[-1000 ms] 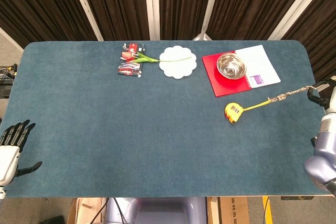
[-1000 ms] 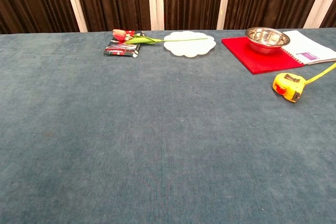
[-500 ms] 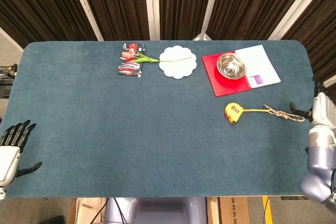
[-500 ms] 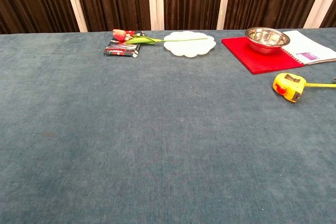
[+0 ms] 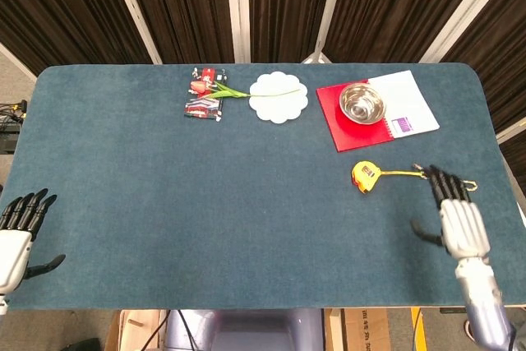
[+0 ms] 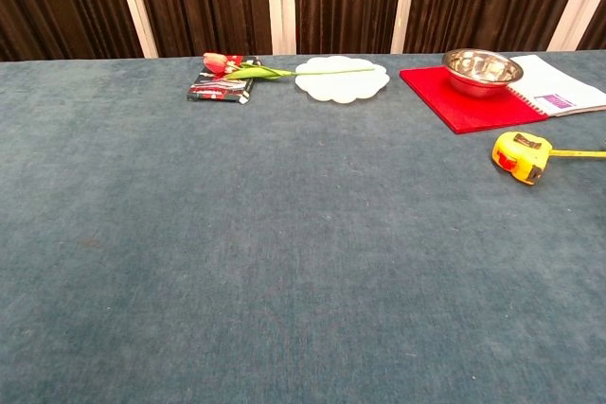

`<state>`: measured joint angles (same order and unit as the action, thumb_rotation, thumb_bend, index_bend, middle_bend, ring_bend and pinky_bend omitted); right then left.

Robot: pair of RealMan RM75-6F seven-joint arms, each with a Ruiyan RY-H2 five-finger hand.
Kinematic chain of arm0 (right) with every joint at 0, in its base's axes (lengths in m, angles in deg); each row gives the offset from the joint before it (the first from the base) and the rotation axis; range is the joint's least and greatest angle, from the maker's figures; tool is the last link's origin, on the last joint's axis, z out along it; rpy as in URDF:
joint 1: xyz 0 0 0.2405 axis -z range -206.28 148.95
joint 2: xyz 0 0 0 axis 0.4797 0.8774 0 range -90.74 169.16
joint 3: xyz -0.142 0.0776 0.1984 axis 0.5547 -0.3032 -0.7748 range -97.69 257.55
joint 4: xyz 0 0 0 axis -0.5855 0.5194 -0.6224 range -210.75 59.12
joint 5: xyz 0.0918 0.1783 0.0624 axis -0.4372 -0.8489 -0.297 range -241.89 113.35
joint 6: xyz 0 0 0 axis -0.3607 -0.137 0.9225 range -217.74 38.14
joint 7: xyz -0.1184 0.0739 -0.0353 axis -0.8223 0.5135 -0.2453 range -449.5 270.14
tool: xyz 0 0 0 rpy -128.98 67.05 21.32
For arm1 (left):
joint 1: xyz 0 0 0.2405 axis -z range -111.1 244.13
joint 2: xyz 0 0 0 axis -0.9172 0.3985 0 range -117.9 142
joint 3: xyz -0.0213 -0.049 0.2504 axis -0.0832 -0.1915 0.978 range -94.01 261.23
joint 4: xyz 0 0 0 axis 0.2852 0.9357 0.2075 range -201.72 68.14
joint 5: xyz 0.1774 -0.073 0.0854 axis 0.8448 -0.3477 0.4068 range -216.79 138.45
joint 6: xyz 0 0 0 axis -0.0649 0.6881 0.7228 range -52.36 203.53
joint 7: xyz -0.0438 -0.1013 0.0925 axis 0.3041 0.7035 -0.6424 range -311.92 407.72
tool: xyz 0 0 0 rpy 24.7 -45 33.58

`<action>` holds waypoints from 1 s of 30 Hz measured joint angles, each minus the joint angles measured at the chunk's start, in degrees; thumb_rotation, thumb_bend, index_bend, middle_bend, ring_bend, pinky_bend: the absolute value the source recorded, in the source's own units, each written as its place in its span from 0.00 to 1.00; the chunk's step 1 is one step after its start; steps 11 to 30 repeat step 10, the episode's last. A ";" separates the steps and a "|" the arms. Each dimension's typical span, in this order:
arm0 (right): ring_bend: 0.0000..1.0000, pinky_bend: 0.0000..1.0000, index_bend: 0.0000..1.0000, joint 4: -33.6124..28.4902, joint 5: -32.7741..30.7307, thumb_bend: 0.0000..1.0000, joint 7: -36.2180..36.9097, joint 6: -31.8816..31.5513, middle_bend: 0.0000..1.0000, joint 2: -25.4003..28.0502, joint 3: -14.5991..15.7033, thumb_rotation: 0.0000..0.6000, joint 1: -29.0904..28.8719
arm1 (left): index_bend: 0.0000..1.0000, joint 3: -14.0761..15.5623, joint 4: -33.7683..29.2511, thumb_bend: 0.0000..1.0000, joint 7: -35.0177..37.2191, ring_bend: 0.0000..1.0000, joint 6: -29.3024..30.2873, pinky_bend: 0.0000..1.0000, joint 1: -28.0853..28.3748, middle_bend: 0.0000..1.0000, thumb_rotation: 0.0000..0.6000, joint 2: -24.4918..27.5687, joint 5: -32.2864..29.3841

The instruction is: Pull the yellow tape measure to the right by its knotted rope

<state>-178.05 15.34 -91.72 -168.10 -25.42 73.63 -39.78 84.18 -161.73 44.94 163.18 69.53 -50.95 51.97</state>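
Right hand: hovering spread and empty, fingertips over the knotted rope. Yellow tape measure: sitting below the red notebook. Advisable: pinching the knot firmly, then drawing low and rightward.

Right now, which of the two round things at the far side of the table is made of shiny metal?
The steel bowl on the red notebook; the scalloped plate is flat and white.
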 measured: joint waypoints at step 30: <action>0.00 0.00 0.00 3.51 9.94 0.32 -0.73 -9.84 0.00 -1.77 6.66 1.00 7.10 | 0.00 -0.10 0.12 0.00 -0.26 0.00 -0.16 0.00 -0.02 0.00 1.00 -0.11 -0.45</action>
